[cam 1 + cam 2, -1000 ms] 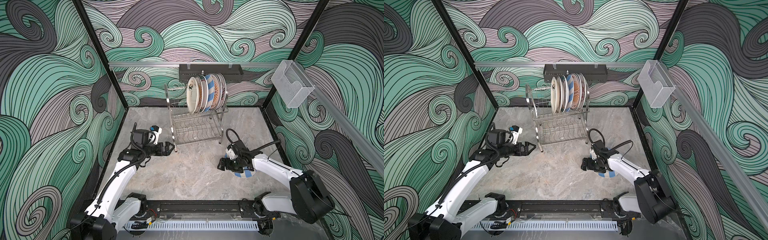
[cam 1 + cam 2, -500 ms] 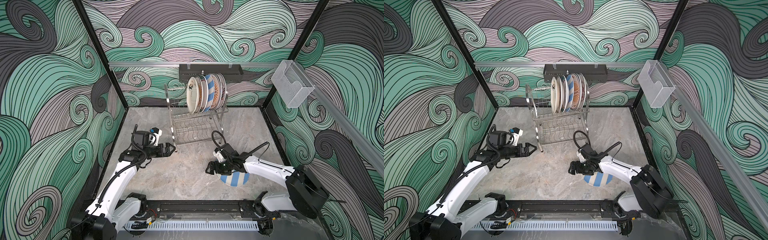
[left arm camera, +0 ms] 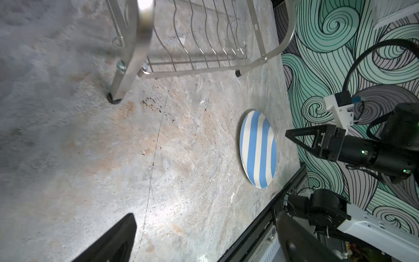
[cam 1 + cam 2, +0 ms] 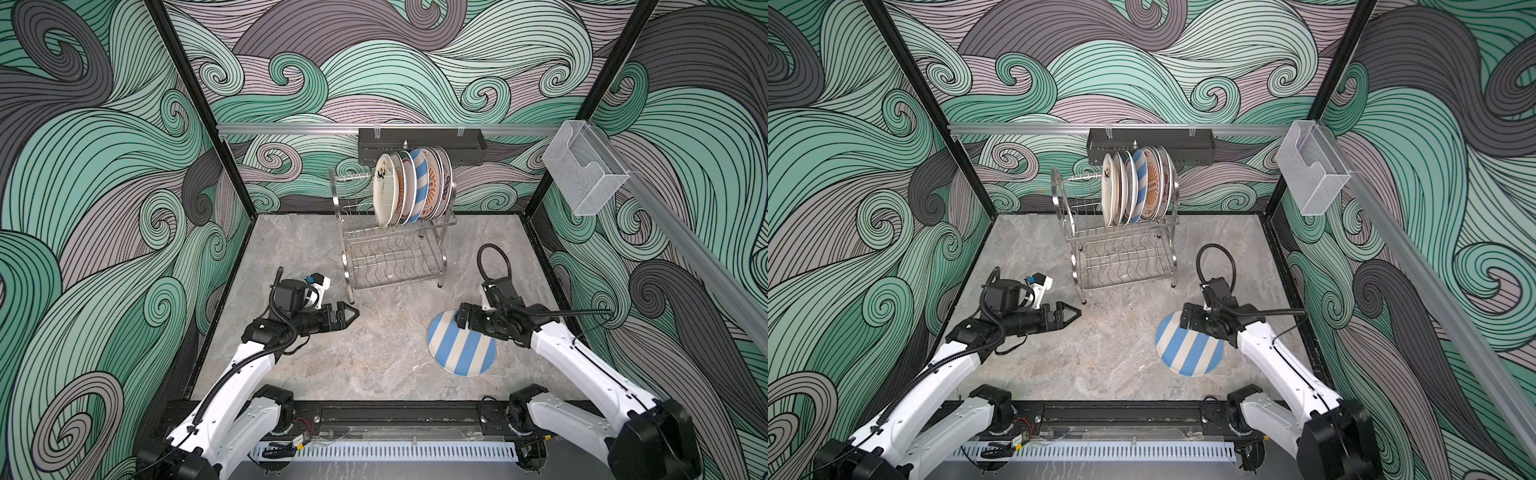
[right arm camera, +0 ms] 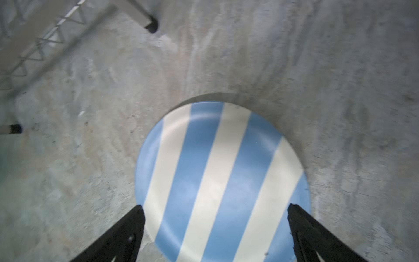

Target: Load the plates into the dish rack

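At twelve o'clock on your tabletop (image 4: 374, 374) stands the dish rack (image 4: 395, 257), a row of plates (image 4: 409, 187) upright in its upper tier. One blue-striped plate (image 4: 461, 351) lies flat at four o'clock. Your right claw (image 5: 215, 206) hangs wide above its rim, gripping nothing. Your left claw (image 4: 353, 312) is also wide, near nine.

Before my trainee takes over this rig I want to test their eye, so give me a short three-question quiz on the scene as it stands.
1. True or false: the striped plate under the right tool lies flat on the table.
2. In the dish rack, the racked plates stand on: A the upper tier, B the lower tier, C both tiers.
3. Is the right tool open or shut?
Key: 1 true; 2 A; 3 open, holding nothing.
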Controlling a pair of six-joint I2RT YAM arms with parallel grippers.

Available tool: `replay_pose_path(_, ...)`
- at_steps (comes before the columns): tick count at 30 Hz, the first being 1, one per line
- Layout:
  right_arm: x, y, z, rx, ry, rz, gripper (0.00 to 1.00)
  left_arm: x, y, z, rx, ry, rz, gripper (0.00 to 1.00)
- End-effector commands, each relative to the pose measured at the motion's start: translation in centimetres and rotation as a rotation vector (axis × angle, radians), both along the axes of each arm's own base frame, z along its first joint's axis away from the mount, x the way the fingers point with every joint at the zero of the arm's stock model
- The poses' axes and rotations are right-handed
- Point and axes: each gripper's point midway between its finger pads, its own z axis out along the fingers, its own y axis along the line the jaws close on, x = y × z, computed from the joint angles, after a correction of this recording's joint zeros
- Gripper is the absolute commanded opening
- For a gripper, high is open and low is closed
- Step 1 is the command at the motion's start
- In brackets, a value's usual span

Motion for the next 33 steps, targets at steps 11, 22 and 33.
replay_pose_path(11,0.4,-2.5,-3.3,0.068,0.063,-0.129,1.00,-0.4,-4.3,-1.6,0.040,-0.035,-0.113,0.98)
replay_pose_path(22,-1.8,0.1,-5.9,0.197,0.204,-0.067,0.98,-0.4,-7.2,-2.2,0.087,-0.070,-0.212,0.99)
replay_pose_path(33,-3.5,3.4,-7.6,0.318,0.245,0.002,0.97,0.1,-11.2,-4.4,0.171,-0.071,-0.335,0.99)
